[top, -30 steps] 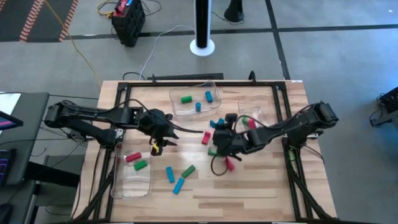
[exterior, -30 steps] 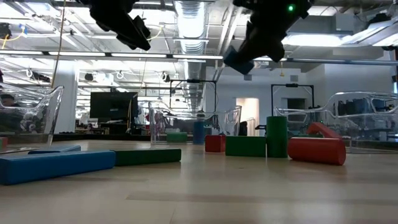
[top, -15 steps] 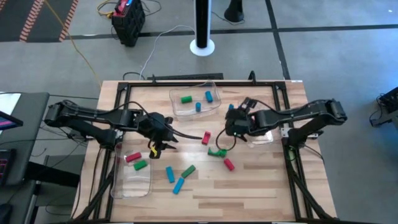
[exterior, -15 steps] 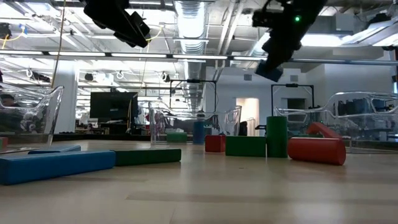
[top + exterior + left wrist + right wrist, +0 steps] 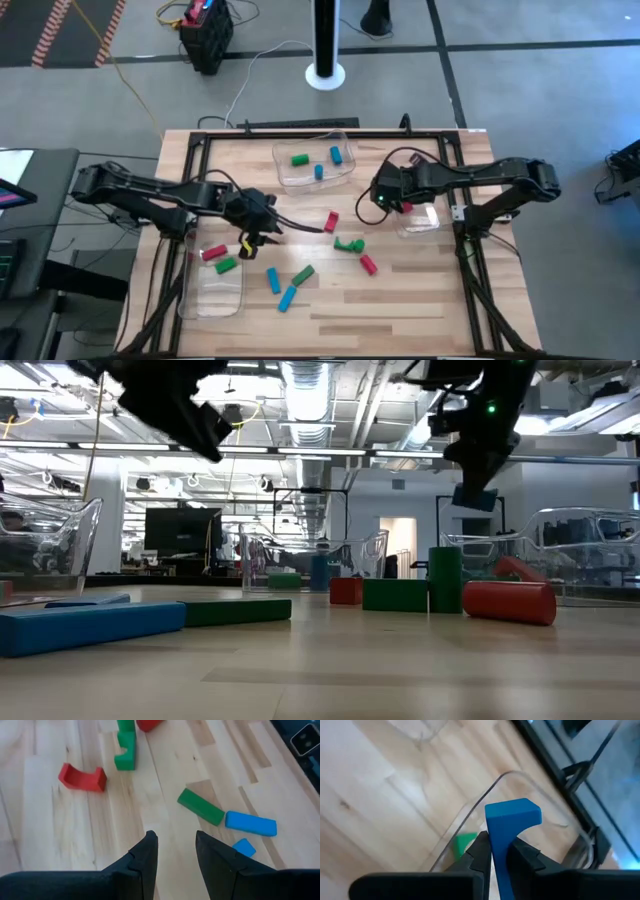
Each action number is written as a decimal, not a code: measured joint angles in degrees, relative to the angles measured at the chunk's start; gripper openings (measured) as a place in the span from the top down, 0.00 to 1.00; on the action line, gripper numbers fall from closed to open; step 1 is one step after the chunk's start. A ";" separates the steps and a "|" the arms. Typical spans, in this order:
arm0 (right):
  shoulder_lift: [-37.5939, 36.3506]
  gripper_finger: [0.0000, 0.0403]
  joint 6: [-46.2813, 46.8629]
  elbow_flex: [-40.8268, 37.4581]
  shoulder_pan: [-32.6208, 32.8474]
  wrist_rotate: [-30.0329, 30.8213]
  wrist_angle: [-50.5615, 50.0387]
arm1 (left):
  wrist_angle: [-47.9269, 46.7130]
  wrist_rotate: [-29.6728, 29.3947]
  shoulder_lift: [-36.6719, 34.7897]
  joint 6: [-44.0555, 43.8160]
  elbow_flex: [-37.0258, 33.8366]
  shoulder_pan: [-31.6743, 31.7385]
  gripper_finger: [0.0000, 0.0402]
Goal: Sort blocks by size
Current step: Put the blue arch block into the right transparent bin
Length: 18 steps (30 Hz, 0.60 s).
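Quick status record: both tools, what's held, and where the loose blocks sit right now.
left tool: open, empty, above loose blocks at table centre
right tool: shut on blue block, over the right clear tray
back tray: one green, two blue blocks
left tray: one red, one green block
loose on table: red arch block, green bar, blue bar, others nearby

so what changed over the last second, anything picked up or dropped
The right end effector, shut on a blue block, carried it from the middle blocks up toward the right tray. The left end effector shifted slightly, open and empty. Loose blocks stayed put.
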 joint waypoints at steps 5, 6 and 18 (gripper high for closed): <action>0.01 0.82 2.64 -1.95 -1.05 -4.06 -3.06 | 2.10 0.01 0.01 -0.90 -2.06 0.00 0.68; 0.02 0.82 3.42 -2.35 -1.16 -4.42 -3.88 | 2.26 0.02 0.00 -0.88 -2.06 0.00 0.68; 0.00 0.82 6.89 -8.37 -2.11 -9.48 -3.11 | 3.53 0.63 -2.35 0.67 -2.06 -1.70 0.68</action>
